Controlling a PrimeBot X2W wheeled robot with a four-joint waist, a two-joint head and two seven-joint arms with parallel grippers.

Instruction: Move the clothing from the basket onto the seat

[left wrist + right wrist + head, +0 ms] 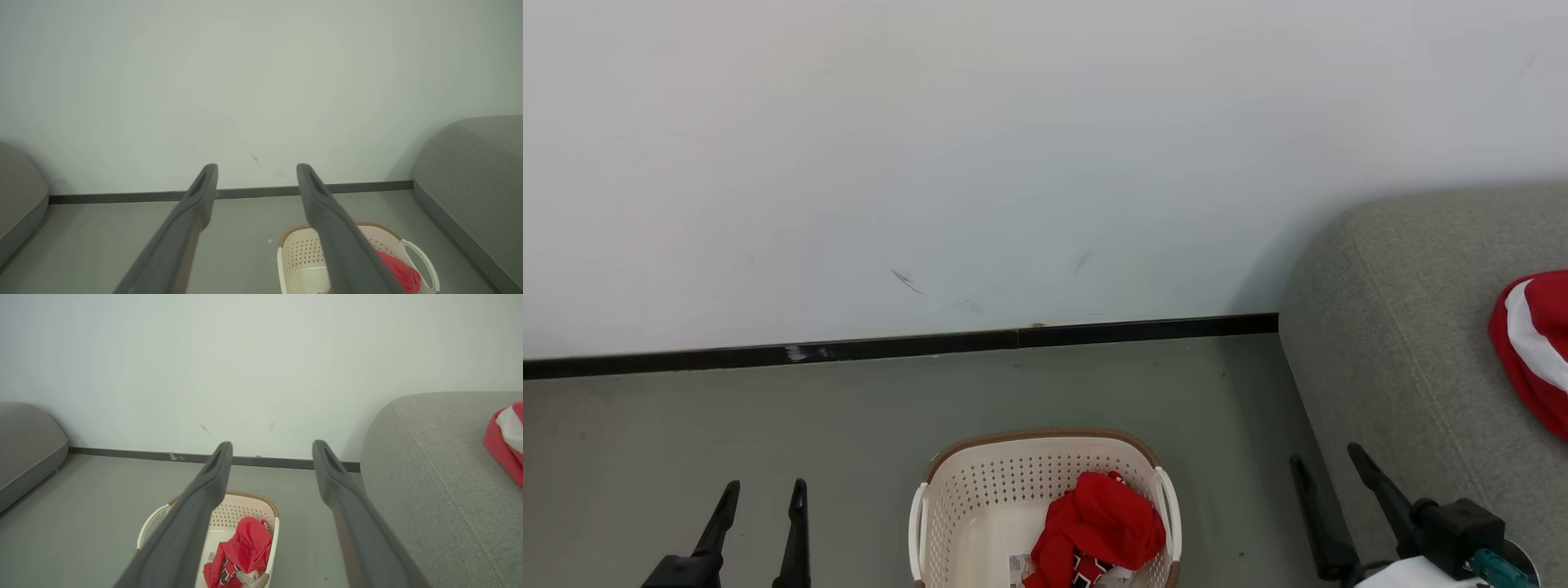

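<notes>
The cream basket (980, 498) (302, 257) (241, 510) stands on the floor at the bottom centre of the head view, with a crumpled red piece of clothing (1098, 527) (402, 271) (243, 551) inside it. Another red garment with a white stripe (1531, 347) (504, 439) lies on the grey seat (1405, 327) (470, 171) (429, 457) at the right. My left gripper (764, 486) (257, 167) hangs open to the left of the basket. Between the basket and the seat, my right gripper (1325, 453) (271, 445) is open too, holding nothing.
A white wall with a black skirting board (898, 347) runs behind the basket. Grey floor (727, 425) spreads left of the basket. A second grey cushion (28, 445) (18, 204) sits at the far left in the wrist views.
</notes>
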